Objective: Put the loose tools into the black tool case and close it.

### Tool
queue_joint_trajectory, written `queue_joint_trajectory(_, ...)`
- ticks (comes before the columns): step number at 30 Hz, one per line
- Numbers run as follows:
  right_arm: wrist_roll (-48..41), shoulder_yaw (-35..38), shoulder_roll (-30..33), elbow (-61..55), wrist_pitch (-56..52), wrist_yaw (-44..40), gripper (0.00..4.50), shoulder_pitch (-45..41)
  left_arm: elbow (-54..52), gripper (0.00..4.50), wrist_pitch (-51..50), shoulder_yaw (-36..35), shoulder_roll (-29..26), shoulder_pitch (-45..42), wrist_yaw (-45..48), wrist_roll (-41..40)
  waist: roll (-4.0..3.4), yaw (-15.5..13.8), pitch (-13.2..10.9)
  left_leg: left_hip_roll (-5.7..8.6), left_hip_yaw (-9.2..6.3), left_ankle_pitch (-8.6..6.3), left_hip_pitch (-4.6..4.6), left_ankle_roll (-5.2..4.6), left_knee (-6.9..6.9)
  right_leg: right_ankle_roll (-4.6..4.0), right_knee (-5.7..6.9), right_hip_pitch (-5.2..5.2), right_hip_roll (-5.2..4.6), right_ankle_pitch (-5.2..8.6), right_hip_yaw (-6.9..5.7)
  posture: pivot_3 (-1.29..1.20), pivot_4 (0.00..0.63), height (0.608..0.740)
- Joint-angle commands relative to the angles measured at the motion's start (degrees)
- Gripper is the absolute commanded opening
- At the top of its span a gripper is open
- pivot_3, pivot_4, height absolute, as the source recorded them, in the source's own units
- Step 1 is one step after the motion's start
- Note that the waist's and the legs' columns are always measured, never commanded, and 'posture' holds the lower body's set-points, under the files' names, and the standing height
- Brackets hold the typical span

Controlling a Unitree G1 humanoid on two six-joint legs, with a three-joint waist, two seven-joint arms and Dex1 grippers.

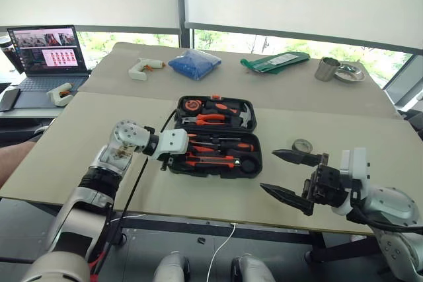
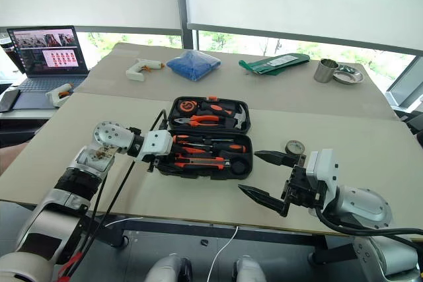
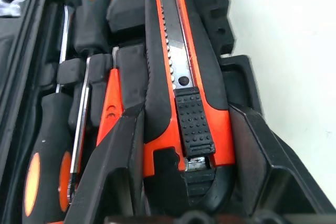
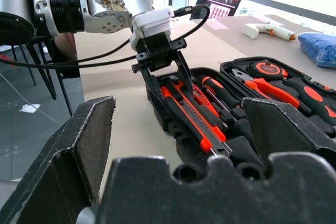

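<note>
The left pincer (image 4: 165, 74) grips the utility knife (image 3: 181, 93) by its butt, fingers either side, over the front slot of the open black tool case (image 1: 215, 135) mid-desk (image 1: 86, 130), likely to seat it. The right pincer (image 1: 291, 176) waits wide open and empty, near the small tape roll (image 1: 302, 145)

tape roll (image 1: 302, 145) right of tool case (image 1: 215, 137)

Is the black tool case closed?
No, the black tool case lies open, its lid flat on the table with tools showing inside.
</note>
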State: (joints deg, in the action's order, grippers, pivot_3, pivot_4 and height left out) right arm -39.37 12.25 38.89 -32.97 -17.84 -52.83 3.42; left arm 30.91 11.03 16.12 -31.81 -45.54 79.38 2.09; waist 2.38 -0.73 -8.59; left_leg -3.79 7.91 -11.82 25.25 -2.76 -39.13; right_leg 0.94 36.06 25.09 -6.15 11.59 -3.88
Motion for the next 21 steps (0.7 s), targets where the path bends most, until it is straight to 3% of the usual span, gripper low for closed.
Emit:
queue_joint_trajectory(1, -0.74, 0.85, -0.2, -1.87, 0.86, 0.35, 4.5, 0.01, 0.56, 1.8, -0.51, 0.66, -0.34, -1.71, 0.71, 0.38, 0.0, 0.02, 0.0, 0.0, 0.0, 0.0, 0.0, 0.0, 0.0, 0.01, -0.01, 0.0, 0.0, 0.01, 0.0, 0.0, 0.15, 0.739)
queue_joint_trajectory(5, -0.89, 0.79, -0.07, -1.48, 0.72, 0.39, 4.5, -0.34, 1.52, 1.8, 0.93, 1.7, -1.52, -2.75, 3.81, 0.65, 0.0, 0.02, 0.0, -0.01, 0.0, 0.0, 0.0, 0.0, 0.0, 0.0, 0.0, 0.01, 0.0, 0.01, 0.0, 0.0, 0.15, 0.739)
queue_joint_trajectory(7, -0.86, 0.66, -0.07, -1.27, 0.68, 0.37, 4.5, -0.53, 1.4, 2.8, -0.61, 0.68, -0.71, -3.09, 3.79, -1.11, 0.0, 0.03, 0.0, -0.01, 0.0, 0.0, 0.0, 0.0, 0.0, 0.0, 0.0, 0.01, 0.0, 0.01, 0.0, 0.0, 0.15, 0.739)
queue_joint_trajectory(8, -0.82, 0.55, -0.05, -1.19, 0.68, 0.28, 4.5, -0.52, 1.4, 2.96, 0.32, 0.89, -0.91, -3.05, 4.25, -1.1, 0.0, 0.01, 0.0, -0.01, 0.0, 0.0, 0.0, 0.0, 0.0, 0.0, 0.0, 0.01, 0.0, 0.01, 0.0, 0.0, 0.15, 0.739)
queue_joint_trajectory(12, -0.76, 0.47, 0.01, -0.64, 0.72, 0.01, 4.5, -0.62, 1.96, 4.39, 2.65, -0.7, -0.18, -3.07, 5.71, -3.77, 0.0, 0.02, 0.0, 0.0, -0.01, -0.01, 0.0, -0.01, 0.0, 0.0, -0.01, -0.01, 0.0, 0.01, 0.0, 0.0, 0.15, 0.739)
queue_joint_trajectory(18, -1.19, 1.17, 0.0, 0.04, 0.67, -0.1, 4.5, -0.38, 0.11, 4.45, -3.62, -6.26, 3.57, -3.71, 6.27, -13.19, 0.0, -0.01, 0.0, 0.0, 0.0, -0.01, 0.01, -0.02, -0.02, 0.0, 0.0, -0.01, 0.0, 0.0, 0.0, 0.0, 0.15, 0.739)
queue_joint_trajectory(21, -1.34, 1.24, -0.3, 0.36, 0.7, 0.16, 4.5, -0.45, -0.21, 3.61, -2.76, -6.07, 3.95, -2.59, 6.25, -12.97, 0.0, 0.02, 0.0, 0.01, -0.01, -0.01, 0.01, -0.02, -0.04, 0.02, 0.01, -0.02, 0.0, 0.01, 0.0, 0.0, 0.15, 0.739)
